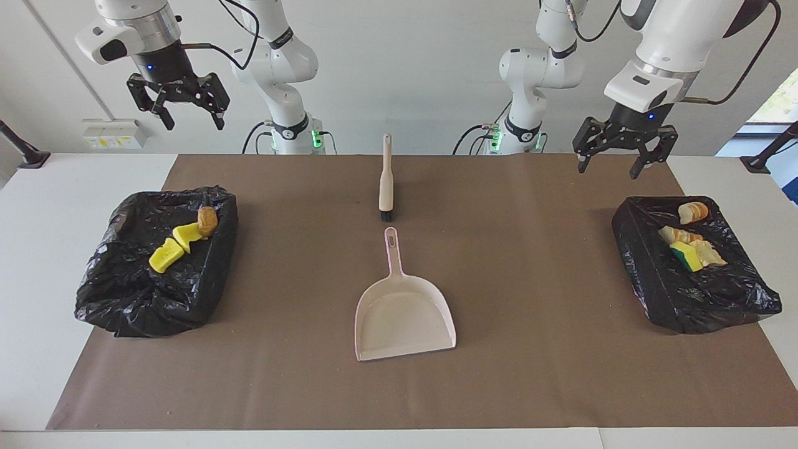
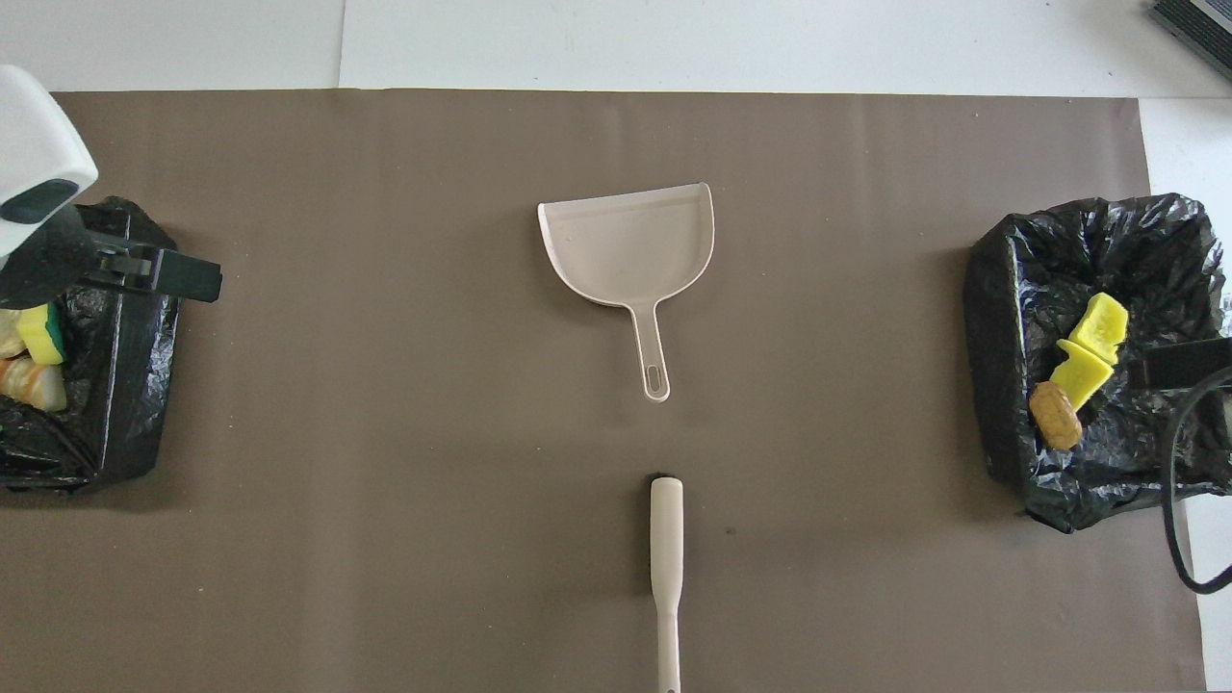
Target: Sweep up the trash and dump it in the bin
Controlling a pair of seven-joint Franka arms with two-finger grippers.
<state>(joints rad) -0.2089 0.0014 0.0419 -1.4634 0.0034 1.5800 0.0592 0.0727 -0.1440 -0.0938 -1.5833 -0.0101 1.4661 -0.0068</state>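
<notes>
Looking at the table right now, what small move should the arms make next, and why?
Probably none beyond holding both arms up. All the trash lies in the two black-lined bins, the dustpan is empty on the mat, the brush lies nearer the robots, and the left gripper and right gripper hang open, holding nothing.
</notes>
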